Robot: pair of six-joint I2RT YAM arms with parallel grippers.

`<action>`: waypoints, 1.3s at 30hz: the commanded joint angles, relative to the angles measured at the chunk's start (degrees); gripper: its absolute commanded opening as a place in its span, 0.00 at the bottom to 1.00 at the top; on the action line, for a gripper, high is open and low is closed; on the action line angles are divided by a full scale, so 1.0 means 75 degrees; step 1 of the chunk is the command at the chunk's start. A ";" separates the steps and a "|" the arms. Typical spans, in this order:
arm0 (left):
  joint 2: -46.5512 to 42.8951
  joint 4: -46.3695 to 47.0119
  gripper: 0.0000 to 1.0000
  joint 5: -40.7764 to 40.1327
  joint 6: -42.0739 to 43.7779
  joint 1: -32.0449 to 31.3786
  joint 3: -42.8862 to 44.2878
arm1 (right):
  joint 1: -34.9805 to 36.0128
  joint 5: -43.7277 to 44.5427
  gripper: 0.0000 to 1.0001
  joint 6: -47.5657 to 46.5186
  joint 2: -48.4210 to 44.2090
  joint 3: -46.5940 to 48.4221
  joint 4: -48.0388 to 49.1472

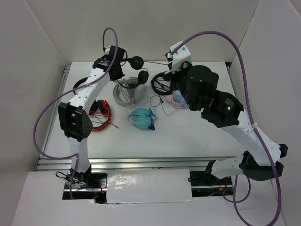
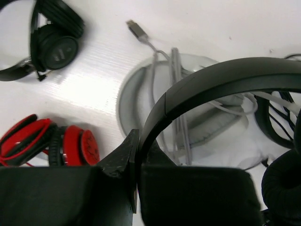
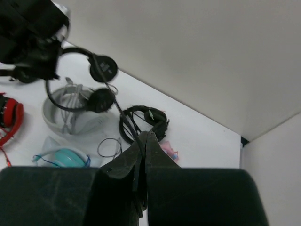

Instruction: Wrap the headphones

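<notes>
The headphones [image 1: 137, 61] hang above the table's far side, thin black headband [image 2: 211, 80] at the left and two round earcups [image 3: 102, 69] sticking out to the right. My left gripper [image 1: 117, 66] is shut on that headband, which runs out from between its jaws [image 2: 136, 136]. The thin black cable [image 1: 155, 62] stretches from the earcups to my right gripper [image 1: 173, 59], raised at the back centre. In the right wrist view the cable [image 3: 124, 120] slants down into the jaws [image 3: 146, 136], which are shut on it.
On the table below lie a grey-white pair [image 1: 126, 93], a red-and-black pair [image 1: 99, 110], a teal pair [image 1: 141, 117], a pink-and-blue item [image 1: 176, 99], a black tangled pair [image 1: 162, 84] and a chunky black pair [image 2: 51, 42]. White walls enclose three sides.
</notes>
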 commanded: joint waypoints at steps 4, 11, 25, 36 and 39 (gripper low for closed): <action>-0.0768 -0.0009 0.00 -0.0207 -0.0075 0.0543 -0.0304 | -0.0389 0.0983 0.00 0.0090 -0.0037 -0.0003 0.0167; -0.0923 0.0179 0.00 0.0132 -0.0439 0.1316 0.0161 | 0.0079 -0.0224 0.00 0.1926 -0.1193 -0.2305 0.0199; -0.1565 0.1723 0.00 0.3841 -0.0978 0.1880 0.0269 | -0.0375 -0.5460 0.00 0.4204 -0.2335 -0.7136 0.2974; -0.3216 0.2757 0.00 0.6508 0.0251 0.1307 -0.0727 | -0.2567 -0.6869 0.00 0.4368 -0.1081 -0.9003 0.6139; -0.3896 0.3002 0.00 0.6520 0.0884 0.0652 -0.1383 | -0.3411 -0.7137 0.00 0.4124 -0.0542 -0.8490 0.6374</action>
